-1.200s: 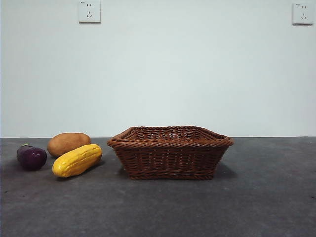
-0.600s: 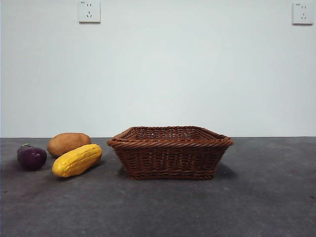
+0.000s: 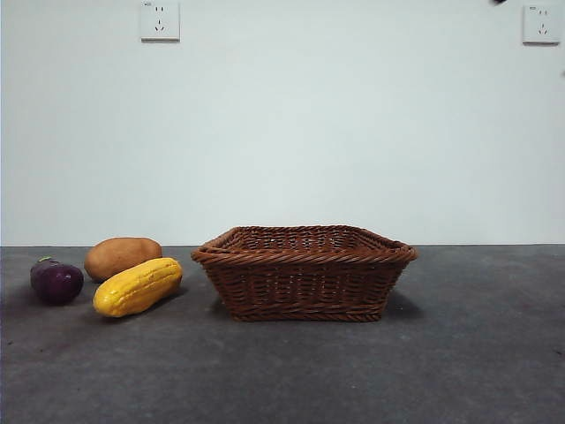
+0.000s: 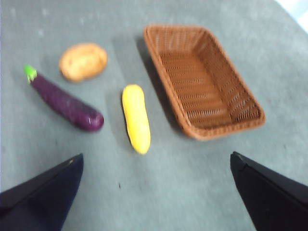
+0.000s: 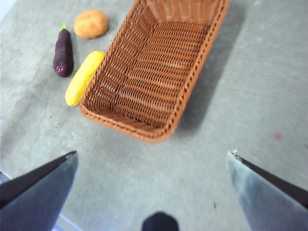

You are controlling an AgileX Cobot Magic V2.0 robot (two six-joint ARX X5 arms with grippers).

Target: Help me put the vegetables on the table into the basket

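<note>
Three vegetables lie on the grey bench [image 3: 291, 371], all outside the basket [image 3: 305, 274]; the basket is empty, its woven floor bare in both wrist views. The left tool [image 4: 159, 192] hangs high above the bench with its jaws spread wide apart, nothing between them; ahead of it and between the lines of its two jaws lies the corn [image 4: 135, 118], lengthwise and just beside the basket's long wall without touching it; further out from the corn, on the side away from the basket, lies the eggplant [image 4: 67, 103], slanted, its green stem end pointing away from the tool; the potato [image 4: 83, 61] sits beyond both, near the eggplant's stem end but apart from it. The right tool [image 5: 151, 187] also hangs high, jaws wide apart and holding nothing; the basket lies just ahead of it, one short end nearest, and the vegetables rest along the basket's left long side. In the front view only a small dark tip [image 3: 499, 3] shows at the top edge; the potato stands behind the corn, the eggplant beside them.
</note>
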